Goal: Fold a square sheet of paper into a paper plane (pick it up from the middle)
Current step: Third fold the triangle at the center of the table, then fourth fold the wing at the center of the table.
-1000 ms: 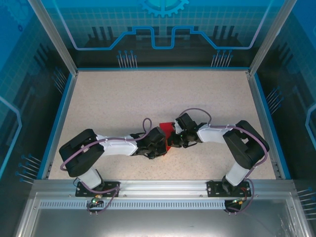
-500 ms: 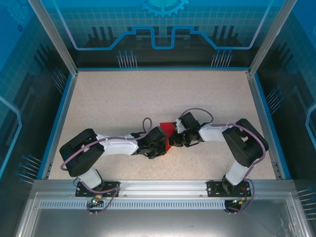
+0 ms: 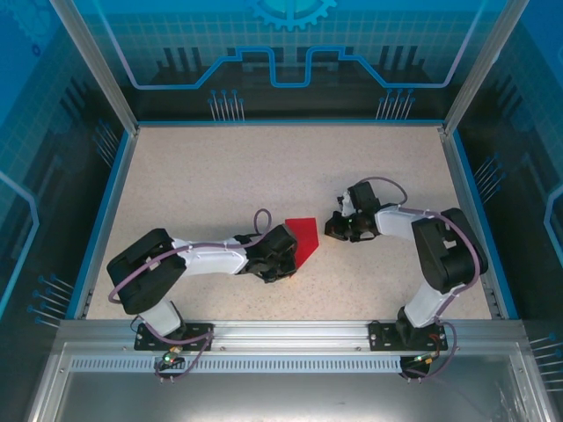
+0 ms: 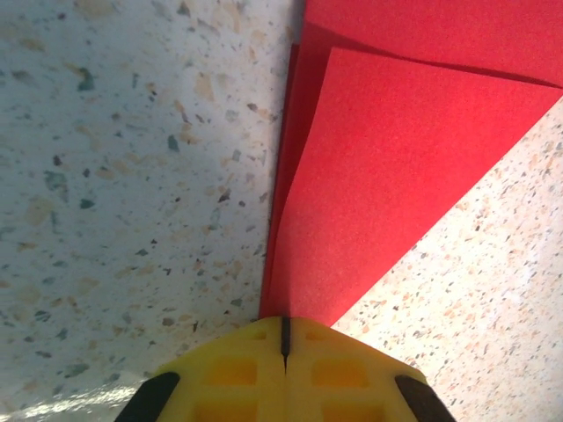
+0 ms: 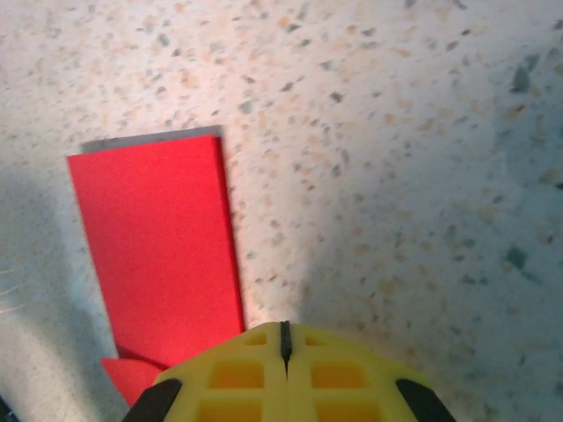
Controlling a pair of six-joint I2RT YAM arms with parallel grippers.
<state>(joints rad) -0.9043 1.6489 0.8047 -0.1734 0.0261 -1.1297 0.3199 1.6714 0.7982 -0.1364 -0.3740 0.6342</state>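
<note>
Where the clenched left gripper (image 4: 283, 332) meets its narrow point, the partly folded red sheet of paper (image 3: 304, 234) lies flat mid-bench (image 3: 202, 176), long axis near-to-far, blunt end far, with the right gripper (image 5: 283, 338) clenched empty alongside.

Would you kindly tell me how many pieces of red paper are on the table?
1. The partly folded red paper lies mid-table, one corner at the shut left end effector, the right end effector apart to its right. Another could hide beneath it.
</note>
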